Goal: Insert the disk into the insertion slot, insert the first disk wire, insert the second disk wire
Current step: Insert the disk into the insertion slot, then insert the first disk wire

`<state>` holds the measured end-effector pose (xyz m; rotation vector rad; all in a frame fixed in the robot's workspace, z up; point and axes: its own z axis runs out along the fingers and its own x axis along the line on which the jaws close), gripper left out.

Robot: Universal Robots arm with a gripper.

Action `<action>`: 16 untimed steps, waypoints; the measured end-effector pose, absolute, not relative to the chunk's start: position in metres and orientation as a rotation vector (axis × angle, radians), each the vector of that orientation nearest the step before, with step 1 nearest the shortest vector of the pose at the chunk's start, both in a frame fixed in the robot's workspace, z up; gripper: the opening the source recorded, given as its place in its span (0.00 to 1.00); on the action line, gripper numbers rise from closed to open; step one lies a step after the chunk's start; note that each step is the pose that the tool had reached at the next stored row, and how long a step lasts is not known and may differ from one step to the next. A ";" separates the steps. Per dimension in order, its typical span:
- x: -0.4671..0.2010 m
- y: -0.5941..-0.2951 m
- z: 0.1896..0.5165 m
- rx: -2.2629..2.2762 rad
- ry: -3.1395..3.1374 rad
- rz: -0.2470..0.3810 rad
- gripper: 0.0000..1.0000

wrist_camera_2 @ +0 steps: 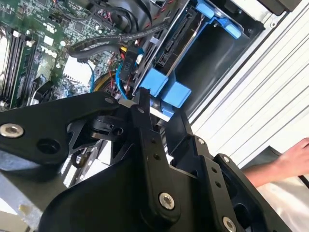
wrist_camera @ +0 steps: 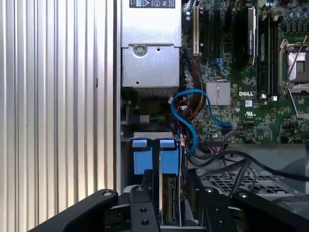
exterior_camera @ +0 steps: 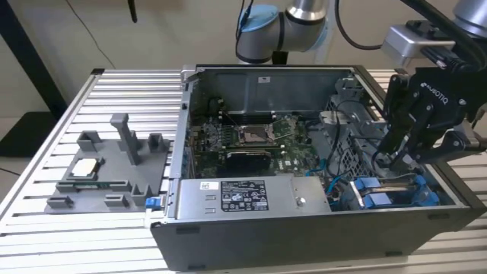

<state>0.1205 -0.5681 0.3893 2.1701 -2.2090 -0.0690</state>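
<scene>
The disk stands on edge in the insertion slot at the front corner of the open computer case, on the exterior view's right. Its blue carrier tabs point toward the power supply. My gripper hangs above that bay, and its black fingers sit above the disk, open. In the second wrist view the gripper is open above the disk's silver edge just behind the blue carrier. In the exterior view the gripper hangs above the blue carrier. A loose blue wire curls beside the bay.
The grey power-supply box lies along the case front. The motherboard fills the middle of the case. A grey plastic fixture stands on the slatted table at the exterior view's left. A person's hand rests beside the table.
</scene>
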 end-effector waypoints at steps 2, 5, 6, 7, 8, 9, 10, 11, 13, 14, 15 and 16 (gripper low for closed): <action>0.121 -0.566 0.389 2.176 -2.215 -0.058 0.41; 0.120 -0.562 0.389 2.190 -2.229 -0.031 0.41; 0.120 -0.561 0.390 2.193 -2.233 -0.024 0.41; 0.120 -0.560 0.391 2.196 -2.235 -0.021 0.41; 0.121 -0.559 0.392 2.197 -2.236 -0.018 0.41; 0.121 -0.558 0.393 2.199 -2.238 -0.016 0.41; 0.120 -0.557 0.394 2.201 -2.240 -0.013 0.41; 0.120 -0.555 0.394 2.204 -2.243 -0.007 0.41; 0.120 -0.553 0.395 2.210 -2.249 0.004 0.41; 0.120 -0.553 0.396 2.212 -2.252 0.009 0.41; 0.120 -0.551 0.395 2.214 -2.254 0.013 0.41; 0.121 -0.549 0.395 2.216 -2.255 0.015 0.41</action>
